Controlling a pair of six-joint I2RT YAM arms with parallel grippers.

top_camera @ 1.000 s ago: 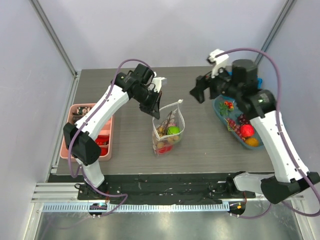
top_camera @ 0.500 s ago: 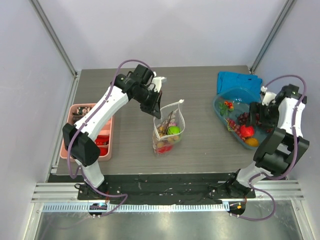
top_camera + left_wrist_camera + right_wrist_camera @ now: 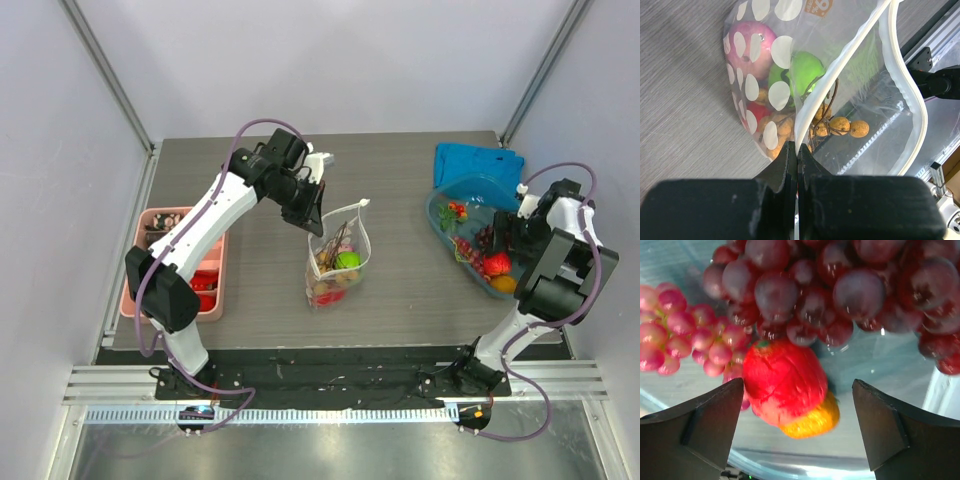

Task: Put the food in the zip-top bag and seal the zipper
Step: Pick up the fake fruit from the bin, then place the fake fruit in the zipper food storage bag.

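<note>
Several toy fruits (image 3: 805, 70) bulge the dotted clear zip-top bag (image 3: 747, 87), mouth gaping, left gripper (image 3: 796, 148) pinched on its rim, right gripper (image 3: 797, 385) spread above a red fruit (image 3: 782, 375).

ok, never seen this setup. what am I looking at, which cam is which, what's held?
Two robot arms are bolted at the near edge of a table. The wide picture looks down from above; the other two come from a camera on each wrist. The left gripper is shut on the rim of the zip-top bag, holding it upright with toy food inside. The right gripper is open and empty, poised over a red fruit and purple grapes in a clear tub. A pink tray sits left, a blue cloth far right.
</note>
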